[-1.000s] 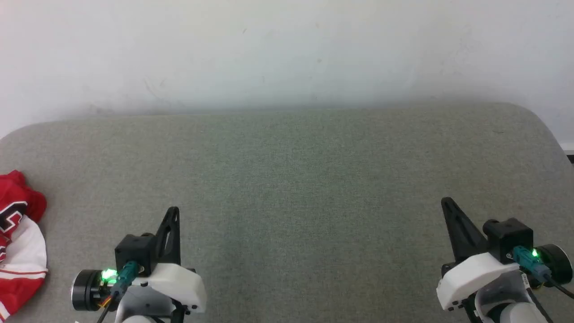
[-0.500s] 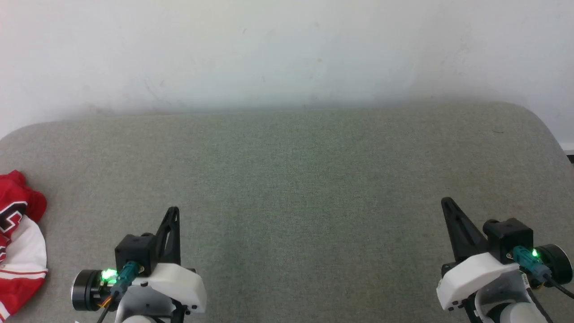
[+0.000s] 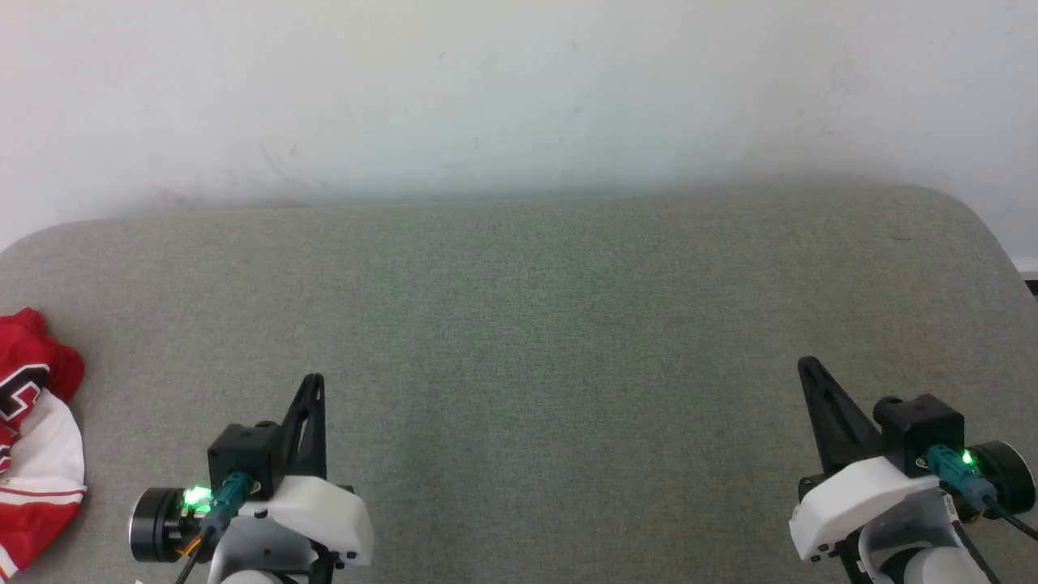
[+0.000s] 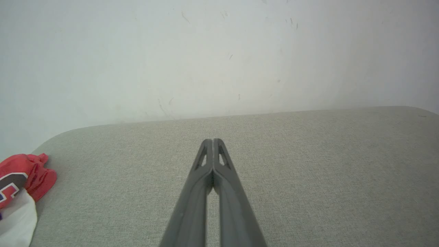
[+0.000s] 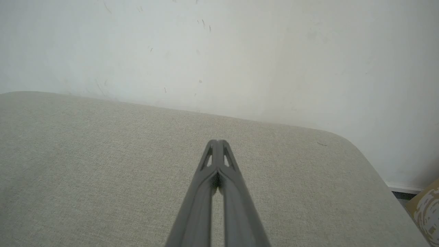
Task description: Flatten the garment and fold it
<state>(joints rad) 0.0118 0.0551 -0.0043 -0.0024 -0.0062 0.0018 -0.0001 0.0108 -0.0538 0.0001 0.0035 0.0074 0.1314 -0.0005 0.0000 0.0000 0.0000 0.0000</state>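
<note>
the crumpled red jersey t-shirt with white sleeves (image 3: 36, 438) is spotted bunched at the left edge of the grey fabric-covered table (image 3: 551, 324), lying left of the left gripper (image 3: 312, 385), whose fingers are pressed together and which is judged nearer than the likewise closed right gripper (image 3: 807, 369).

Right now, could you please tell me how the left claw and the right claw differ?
The left claw sits nearer the crumpled garment at the left edge; the right claw is far across from it. The left claw points nearly straight up the head view; the right claw leans leftward. Both are shut, empty, over the grey padded surface.
</note>
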